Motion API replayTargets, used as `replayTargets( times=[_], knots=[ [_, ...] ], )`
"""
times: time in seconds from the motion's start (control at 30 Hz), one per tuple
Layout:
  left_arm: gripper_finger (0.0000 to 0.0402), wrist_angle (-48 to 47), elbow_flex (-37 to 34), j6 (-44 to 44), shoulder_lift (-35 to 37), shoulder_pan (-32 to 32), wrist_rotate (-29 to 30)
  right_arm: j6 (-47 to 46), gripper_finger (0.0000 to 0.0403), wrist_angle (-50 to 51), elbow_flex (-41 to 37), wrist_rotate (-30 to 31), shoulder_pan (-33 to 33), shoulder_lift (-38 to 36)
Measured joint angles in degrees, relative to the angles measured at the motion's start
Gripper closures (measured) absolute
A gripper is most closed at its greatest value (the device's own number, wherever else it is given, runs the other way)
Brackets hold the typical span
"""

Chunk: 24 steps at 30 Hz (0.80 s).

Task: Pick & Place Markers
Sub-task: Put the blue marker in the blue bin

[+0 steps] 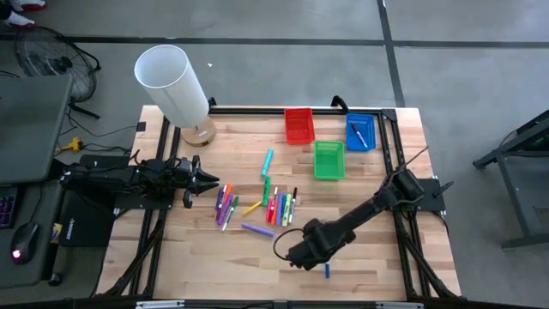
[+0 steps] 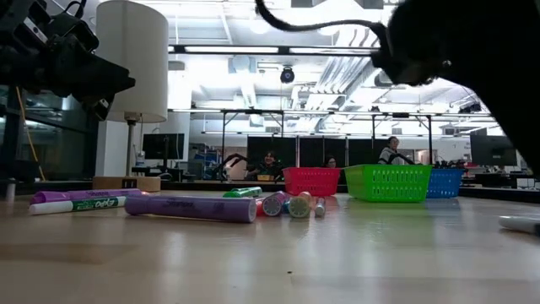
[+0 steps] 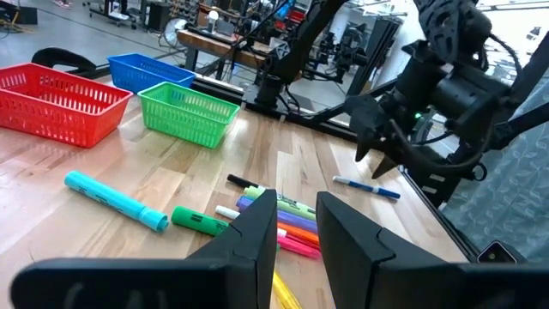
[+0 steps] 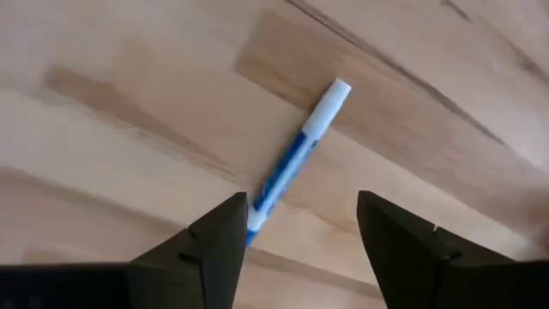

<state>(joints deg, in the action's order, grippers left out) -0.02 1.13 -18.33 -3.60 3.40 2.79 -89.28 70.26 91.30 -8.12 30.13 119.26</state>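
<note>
Right gripper (image 4: 296,225): jaws wide over blue marker (image 4: 296,159) near table's front edge.
Left gripper (image 3: 296,230): jaws narrow, empty.
Advice: straddle marker's middle before closing.

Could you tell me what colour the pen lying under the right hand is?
The pen is blue with a white cap; the right wrist view shows it best.

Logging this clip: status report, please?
Right gripper open above a blue pen lying flat on the table. Left gripper waiting beside the pen pile. Nothing in the way.
</note>
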Motion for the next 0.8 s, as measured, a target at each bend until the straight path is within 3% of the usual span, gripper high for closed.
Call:
replayTargets(
  times=[0.2,0.43,0.8],
  knots=[
    [0.0318,0.0,0.0,0.0,0.0,0.0,0.0,-5.1,0.0197,-8.8,-8.0,-3.7,1.8,0.0],
    [0.0318,0.0,0.0,0.0,0.0,0.0,0.0,-11.4,0.0211,-26.9,-19.8,-4.7,2.7,-3.1],
    [0.0318,0.0,0.0,0.0,0.0,0.0,0.0,-12.0,0.0234,-27.4,-21.2,-1.3,3.9,-3.4]
  ],
)
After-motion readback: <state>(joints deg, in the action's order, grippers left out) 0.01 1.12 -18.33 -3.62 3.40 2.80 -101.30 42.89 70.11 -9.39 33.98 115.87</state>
